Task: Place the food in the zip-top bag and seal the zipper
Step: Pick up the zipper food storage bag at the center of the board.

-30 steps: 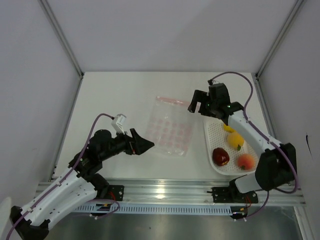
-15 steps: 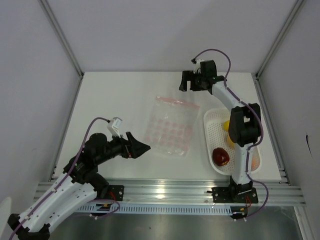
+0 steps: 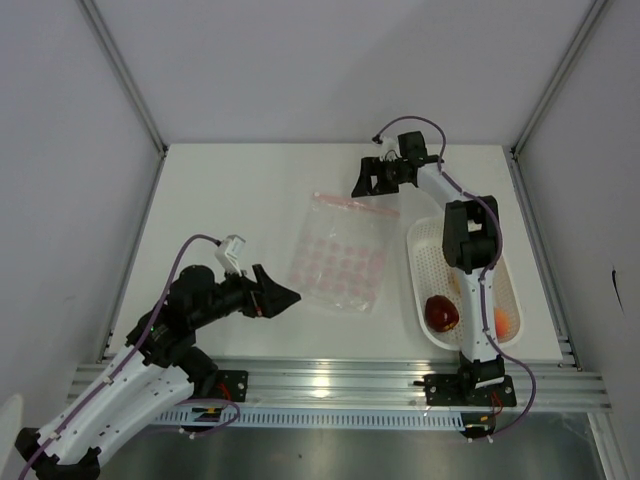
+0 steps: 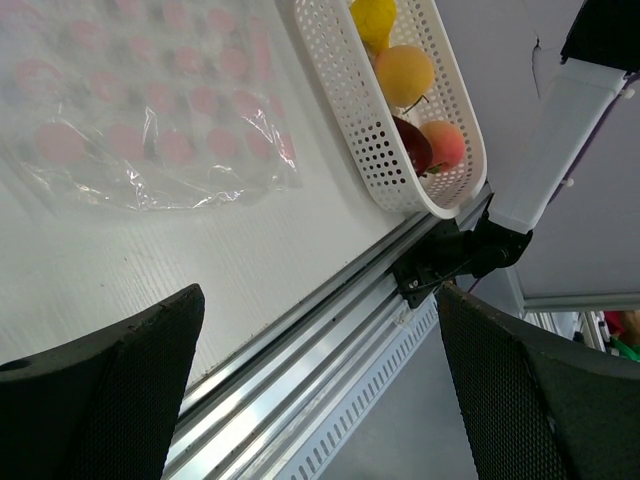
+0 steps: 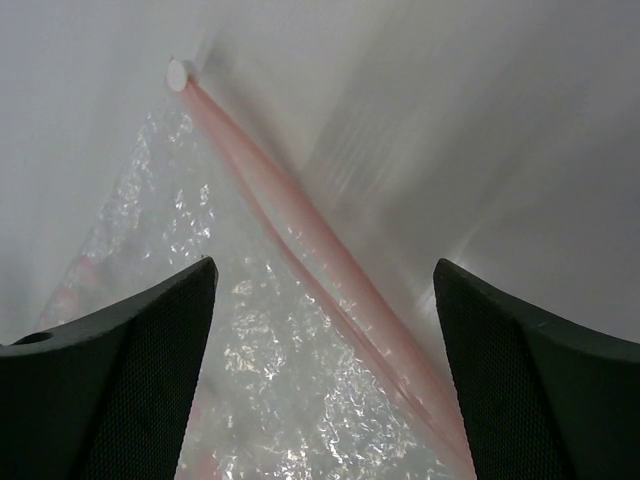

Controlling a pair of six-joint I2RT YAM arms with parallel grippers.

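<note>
The clear zip-top bag (image 3: 338, 258) with pink dots lies flat mid-table, its pink zipper (image 3: 355, 204) along the far edge. My right gripper (image 3: 368, 187) hovers open just over that far edge. In the right wrist view the zipper (image 5: 300, 225) runs diagonally between the fingers, with the bag (image 5: 270, 390) below. My left gripper (image 3: 287, 295) is open and empty near the bag's near-left corner. The food sits in the basket: a dark red piece (image 3: 441, 312) and an orange-red one (image 3: 507, 322). The left wrist view also shows two yellow pieces (image 4: 404, 72).
The white perforated basket (image 3: 416, 275) stands right of the bag, and my right arm stretches over it. The metal rail (image 3: 330, 385) runs along the near table edge. Grey walls close in the table on three sides.
My right arm swung from over the basket to the bag's far edge, above the zipper. My left arm drew back a little toward the near left.
</note>
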